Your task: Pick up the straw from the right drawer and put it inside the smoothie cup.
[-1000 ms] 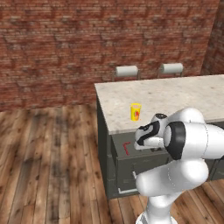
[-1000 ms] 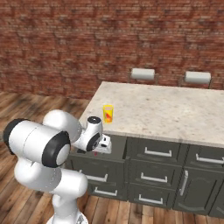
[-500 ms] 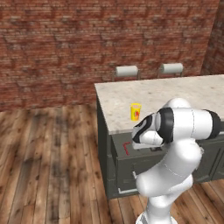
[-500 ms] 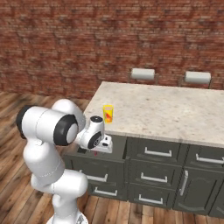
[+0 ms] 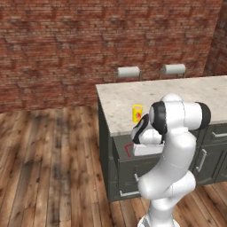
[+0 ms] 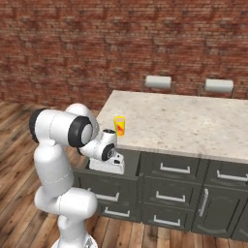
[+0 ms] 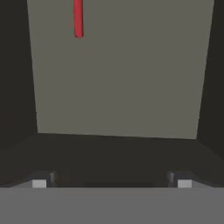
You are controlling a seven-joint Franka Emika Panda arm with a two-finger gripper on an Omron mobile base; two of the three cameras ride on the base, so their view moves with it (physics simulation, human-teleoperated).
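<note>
The right drawer (image 5: 119, 153) stands pulled out under the counter's corner. Its grey floor (image 7: 118, 78) lies straight below the hand camera. The straw (image 5: 128, 149) lies in it as a thin red stick, and only its end (image 7: 78, 19) reaches in at the top left of the hand view. My gripper (image 7: 111, 181) hangs open over the drawer, pointing down, its fingertips (image 7: 39, 183) wide apart and holding nothing; the straw is well ahead of them. The white hand (image 5: 147, 147) sits just right of the straw. The smoothie cup (image 5: 137, 113) (image 6: 119, 125) stands upright on the counter near the edge, above the drawer.
The pale stone counter (image 5: 177, 95) tops dark cabinets with silver-handled drawers (image 6: 169, 169). Two stools (image 5: 128, 72) (image 5: 173, 69) stand behind it against the brick wall. Wooden floor (image 5: 53, 159) lies open to the left.
The arm has swung upright, its elbow rising above the counter edge. The hand has shifted slightly left over the open drawer. The jaws have stayed wide.
</note>
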